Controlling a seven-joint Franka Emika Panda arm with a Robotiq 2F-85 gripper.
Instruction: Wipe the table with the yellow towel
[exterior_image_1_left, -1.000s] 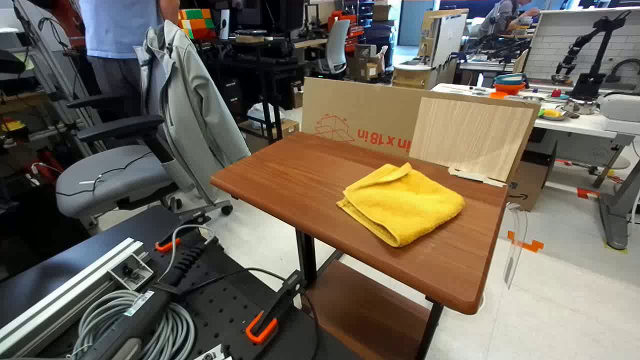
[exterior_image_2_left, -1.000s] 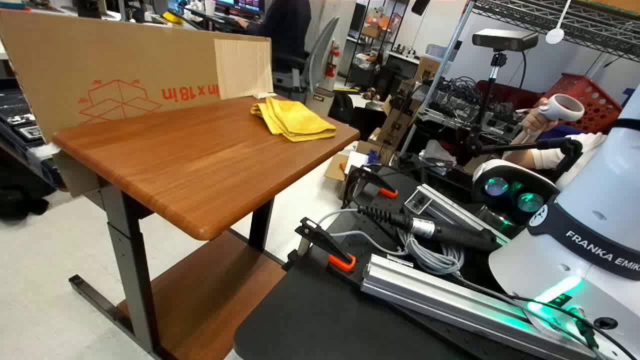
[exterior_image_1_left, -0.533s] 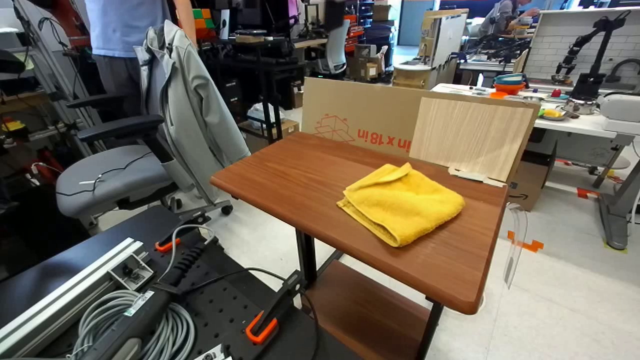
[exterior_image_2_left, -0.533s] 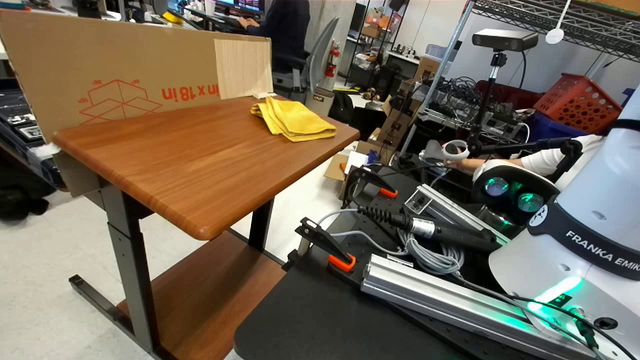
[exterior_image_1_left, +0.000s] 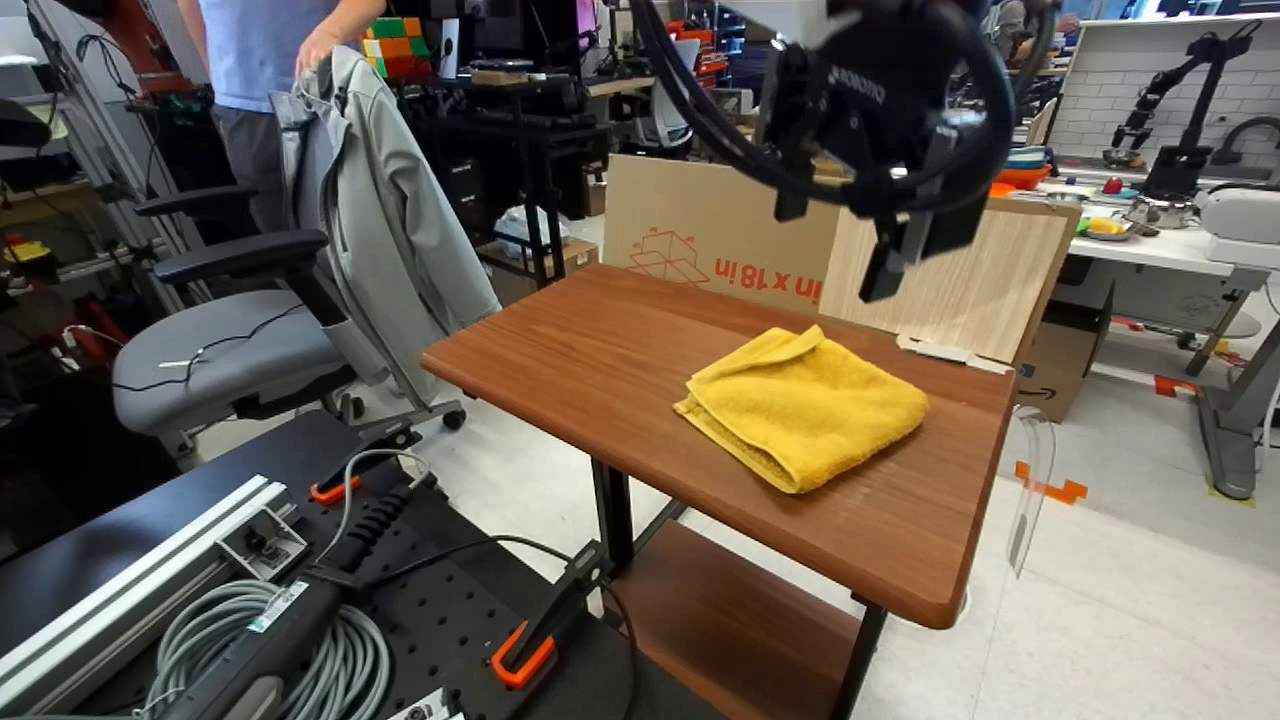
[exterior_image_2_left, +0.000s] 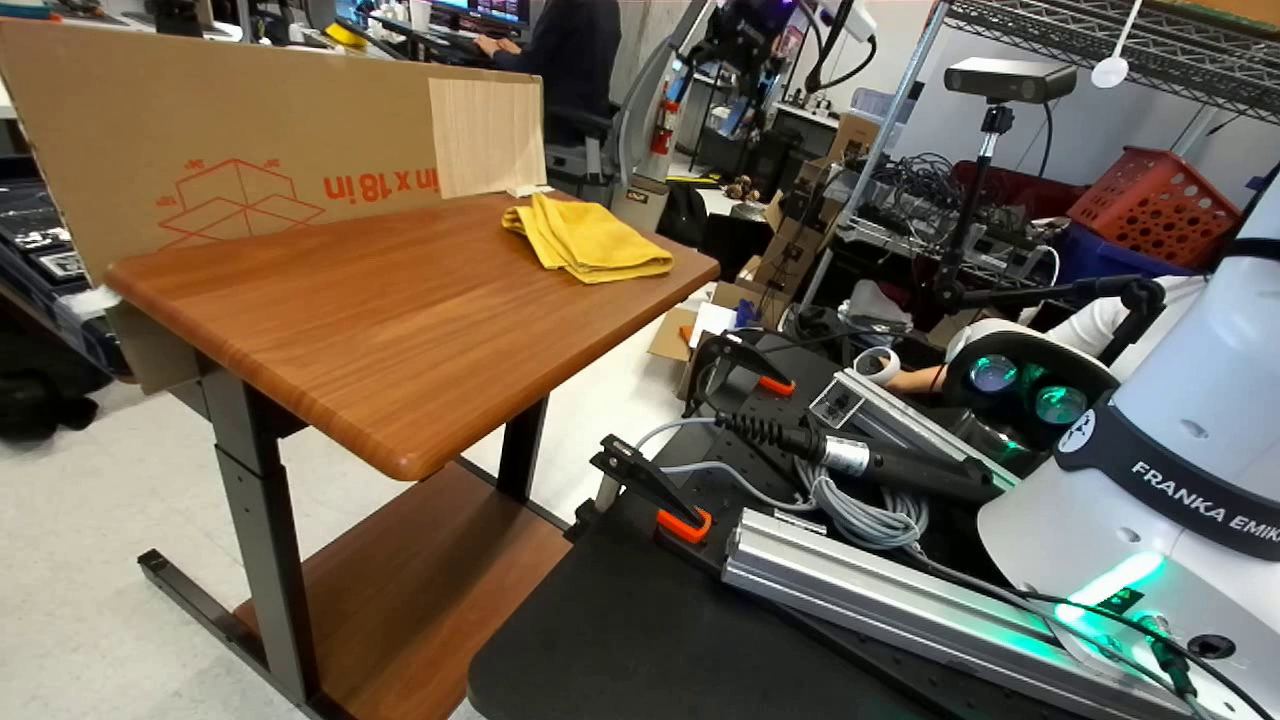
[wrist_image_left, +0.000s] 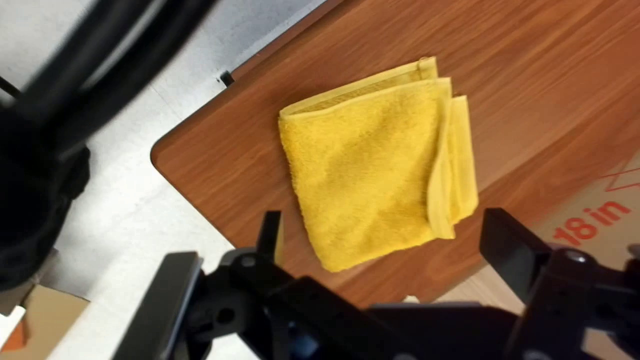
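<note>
The yellow towel (exterior_image_1_left: 805, 410) lies folded on the brown wooden table (exterior_image_1_left: 600, 350). The towel (exterior_image_2_left: 590, 240) and the table (exterior_image_2_left: 350, 310) also show in another exterior view. My gripper (exterior_image_1_left: 835, 245) is above the far part of the table, fingers pointing down, apart from the towel. In the wrist view my gripper (wrist_image_left: 385, 219) has its two black fingers wide apart with nothing between them. The towel (wrist_image_left: 370, 170) appears there beyond and between the fingertips, with its folded edges at the upper and right sides. The table (wrist_image_left: 525, 65) fills much of that view.
A cardboard panel (exterior_image_1_left: 700, 230) stands along the table's far edge, with a pale wood sheet (exterior_image_1_left: 975, 290) against it. A black bench with an orange clamp (exterior_image_1_left: 523, 655) and coiled cable (exterior_image_1_left: 350, 660) is at the near side. An office chair (exterior_image_1_left: 225, 340) stands beside the table.
My arm and gripper have come into view from the top of both exterior views and now hang above the table. The towel has not visibly moved. People in the background shifted.
</note>
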